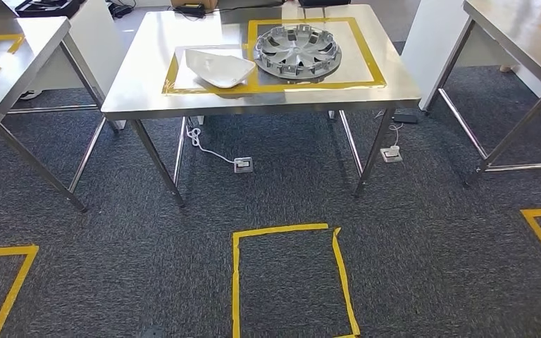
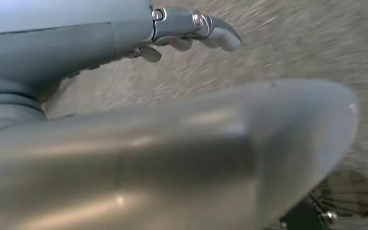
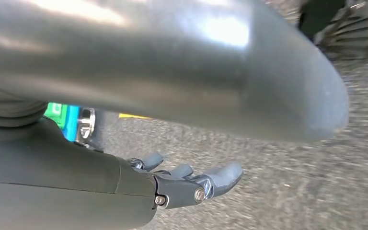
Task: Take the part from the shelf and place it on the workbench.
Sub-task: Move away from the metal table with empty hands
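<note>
You are looking at the workbench (image 1: 155, 95) from a few steps back, with carpet between you and it. On its top, inside yellow taped frames, lie a white curved cover (image 1: 218, 66) and, just beside it on the far-right side, a silver hubcap (image 1: 297, 50); the two look close enough to touch, but you cannot tell for sure. No shelf is in the head view, so which of these is the task's part, or whether it is yet to be fetched, cannot be settled from here. Judging by that, you are between carries, either finished with one or due to turn away from the workbench toward the shelf.

Both arms hang over the carpet. Your left hand (image 2: 182, 31) holds nothing: its fingers (image 2: 223, 36) are extended and only lightly curved, touching nothing. Your right hand (image 3: 187, 179) is the same, fingers (image 3: 225, 175) stretched out and loosely apart, empty.

The next move likely calls for walking, not reaching: mind the workbench legs and the floor sockets (image 1: 243, 165) with their cable beneath it.
</note>
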You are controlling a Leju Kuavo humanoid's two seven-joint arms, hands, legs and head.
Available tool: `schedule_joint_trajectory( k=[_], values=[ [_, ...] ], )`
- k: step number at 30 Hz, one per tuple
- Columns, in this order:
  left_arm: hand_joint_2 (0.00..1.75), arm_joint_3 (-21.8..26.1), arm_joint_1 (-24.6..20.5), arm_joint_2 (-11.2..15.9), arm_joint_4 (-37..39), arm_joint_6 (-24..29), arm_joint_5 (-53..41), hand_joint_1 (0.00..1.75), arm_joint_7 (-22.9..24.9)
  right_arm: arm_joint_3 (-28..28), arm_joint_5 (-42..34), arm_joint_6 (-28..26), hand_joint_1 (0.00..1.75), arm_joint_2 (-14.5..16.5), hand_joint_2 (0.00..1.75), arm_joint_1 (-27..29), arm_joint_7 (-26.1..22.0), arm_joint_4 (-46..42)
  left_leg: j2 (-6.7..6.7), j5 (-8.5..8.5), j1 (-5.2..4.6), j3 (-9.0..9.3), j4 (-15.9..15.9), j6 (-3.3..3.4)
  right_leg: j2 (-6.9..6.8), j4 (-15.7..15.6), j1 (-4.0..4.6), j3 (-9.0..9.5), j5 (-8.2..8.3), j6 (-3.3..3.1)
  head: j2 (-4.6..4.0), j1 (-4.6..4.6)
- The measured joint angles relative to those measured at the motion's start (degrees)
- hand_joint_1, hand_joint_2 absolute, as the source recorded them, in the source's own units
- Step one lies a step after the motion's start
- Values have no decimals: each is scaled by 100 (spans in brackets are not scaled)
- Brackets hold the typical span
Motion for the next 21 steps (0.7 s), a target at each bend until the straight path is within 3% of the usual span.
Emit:
schedule_joint_trajectory(
  k=[1, 2, 3, 4, 5, 7, 8, 9, 11, 12, 14, 15, 16, 17, 18, 19, 20, 21],
  values=[
    [0, 53, 26, 19, 10, 8, 66, 0, 10, 1, 3, 3, 0, 0, 0, -1, 23, 0, 0, -125, 16, -19, 332, -28, -10, 9, -2, -103, 80, 9, 0, 0],
    [0, 120, 51, 33, 19, 32, 169, 0, -5, 1, 5, 5, 0, 0, 0, -2, 45, 0, 0, -99, 30, 25, 553, -48, -19, 22, -6, -212, 157, 23, 0, -1],
    [0, 202, 74, 43, 23, 65, 289, 0, -43, 1, 6, 8, 0, 0, 0, -3, 64, 0, 0, 46, 45, 159, 589, -63, -26, 41, -14, -323, 231, 43, 0, -2],
    [0, 290, 94, 51, 24, 102, 395, 0, -85, 1, 6, 11, 0, 0, 0, -4, 77, 0, 0, 208, 59, 389, 432, -72, -30, 65, -22, -428, 299, 68, 0, -1],
    [0, 383, 106, 57, 22, 138, 481, 0, -122, 1, 5, 13, 0, -1, 0, -9, 83, -1, -5, 262, 75, 720, 86, -77, -33, 95, -27, -518, 362, 99, 0, -2],
    [0, 524, 114, 68, 13, 173, 547, 0, -158, 0, 5, 15, 0, -6, 0, -21, 86, -3, -32, 93, 63, 1348, -762, -22, -35, 134, -27, -621, 481, 174, 0, 5],
    [0, 578, 116, 72, 9, 187, 581, 0, -175, 0, 4, 16, 0, -10, 0, -27, 86, -4, -47, -16, 48, 1514, -1033, 30, -33, 133, -26, -635, 540, 213, 0, 8],
    [0, 639, 124, 76, 9, 200, 663, 0, -207, 0, 4, 17, 0, -13, 0, -28, 87, -4, -54, -44, 23, 1549, -1149, 96, -30, 115, -33, -641, 602, 253, 0, 14],
    [0, 839, 142, 76, 17, 223, 945, 0, -293, -1, 3, 20, 0, -20, 0, -8, 95, -3, -29, 66, 19, 1438, -1133, 221, -15, 125, -58, -682, 614, 326, 0, 11],
    [0, 959, 149, 73, 20, 230, 1074, 0, -333, -1, 4, 25, 0, -22, 0, 7, 104, -3, -11, 137, 20, 1364, -1133, 276, -7, 229, -70, -736, 454, 355, 0, 17],
    [0, 1148, 154, 67, 22, 226, 1175, 0, -368, -1, 6, 39, 0, -27, 87, 25, 116, -2, 11, 286, 21, 1182, -1132, 345, 3, 755, -73, -893, -171, 388, 0, 38],
    [44, 1200, 155, 65, 22, 191, 1175, 0, -375, -1, 6, 42, 0, -33, 131, 25, 124, -2, 12, 357, 14, 1084, -1128, 360, 5, 1132, -71, -968, -465, 397, 0, 48],
    [87, 1243, 155, 63, 22, 108, 1175, 0, -379, -1, 7, 37, 0, -41, 175, 20, 138, -2, 15, 428, 3, 988, -1123, 365, 7, 1487, -68, -1012, -621, 399, 0, 54],
    [131, 1277, 155, 59, 22, -31, 1165, 0, -379, -1, 10, 22, 0, -53, 175, 13, 164, -2, 19, 497, -8, 889, -1115, 367, 10, 1743, -63, -1004, -602, 392, 0, 54],
    [175, 1302, 154, 53, 23, -199, 1137, 0, -375, -1, 13, 1, 0, -64, 175, 8, 201, -2, 24, 564, -18, 796, -1103, 363, 12, 1839, -55, -925, -446, 376, 0, 54],
    [175, 1318, 152, 46, 23, -353, 1099, 0, -354, -1, 17, -22, 0, -71, 175, 5, 246, -2, 27, 625, -24, 711, -1088, 354, 14, 1744, -42, -754, -241, 349, 0, 54],
    [175, 1322, 148, 33, 24, -463, 1054, 0, -307, -1, 20, -47, 0, -78, 175, 1, 292, -2, 28, 679, -27, 639, -1068, 340, 15, 1439, -23, -468, -105, 308, 0, 54],
    [175, 1322, 142, 16, 25, -515, 1012, 0, -240, -1, 20, -66, 0, -82, 175, -6, 332, -2, 27, 721, -37, 587, -1046, 321, 15, 1004, 4, -129, -110, 261, 0, 55]
  ],
)
